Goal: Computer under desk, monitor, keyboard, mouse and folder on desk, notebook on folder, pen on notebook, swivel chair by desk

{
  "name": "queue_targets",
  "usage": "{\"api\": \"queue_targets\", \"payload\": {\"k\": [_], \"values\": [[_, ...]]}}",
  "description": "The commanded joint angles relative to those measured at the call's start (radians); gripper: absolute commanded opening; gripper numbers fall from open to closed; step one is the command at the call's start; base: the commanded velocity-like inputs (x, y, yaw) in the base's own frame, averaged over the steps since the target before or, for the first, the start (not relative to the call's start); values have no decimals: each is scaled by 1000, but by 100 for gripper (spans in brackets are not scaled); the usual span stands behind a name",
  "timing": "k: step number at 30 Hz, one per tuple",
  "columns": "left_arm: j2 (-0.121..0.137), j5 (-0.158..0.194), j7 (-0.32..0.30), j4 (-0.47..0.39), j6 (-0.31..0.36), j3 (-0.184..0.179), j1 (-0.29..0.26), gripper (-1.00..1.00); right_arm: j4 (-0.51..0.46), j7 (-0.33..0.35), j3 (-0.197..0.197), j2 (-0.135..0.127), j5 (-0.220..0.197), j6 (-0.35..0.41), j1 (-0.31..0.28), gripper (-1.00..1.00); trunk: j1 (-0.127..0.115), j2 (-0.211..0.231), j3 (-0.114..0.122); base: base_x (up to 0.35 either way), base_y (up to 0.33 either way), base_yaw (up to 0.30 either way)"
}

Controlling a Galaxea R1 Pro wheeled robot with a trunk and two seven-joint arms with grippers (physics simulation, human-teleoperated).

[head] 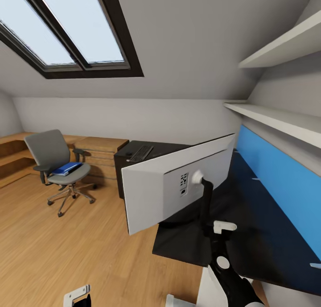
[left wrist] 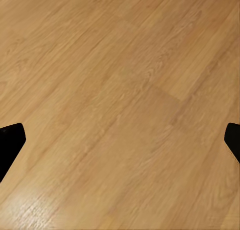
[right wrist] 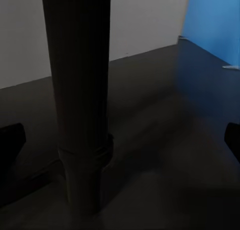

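Note:
The monitor [head: 178, 182] shows its white back to me, on a slim black stand [head: 206, 204] near the front edge of the black desk [head: 254, 226]. My right gripper [head: 219, 232] is just behind the stand and open. In the right wrist view the stand pole [right wrist: 77, 104] rises between the wide-spread fingertips [right wrist: 11, 140], nearer one of them. The keyboard [head: 141, 153] lies on the desk's far end. The grey swivel chair [head: 55, 162] stands on the floor at the left with the blue folder [head: 67, 168] on its seat. My left gripper [head: 76, 296] hangs low and open over the floor [left wrist: 120, 89].
A blue panel [head: 285, 186] lines the wall behind the desk, with white shelves [head: 285, 119] above it. Low wooden cabinets [head: 100, 151] run along the far wall behind the chair. A skylight [head: 67, 30] is set in the sloped ceiling. Wooden floor [head: 67, 244] stretches between me and the chair.

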Motion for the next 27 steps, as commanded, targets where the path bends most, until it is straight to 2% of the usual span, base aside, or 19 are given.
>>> {"api": "queue_targets", "payload": {"k": [1, 27], "values": [[0, 10, 1, 0, -4, -2, -1, 100, 1, -9, 4, 0, 5, -2, -1, 100, 0, -1, -1, 193, 0, 0], [0, 10, 1, 12, -4, -3, -1, 100, 5, -8, 6, -2, 7, -10, 0, 100, 0, -1, -1, 80, 13, 0]]}}
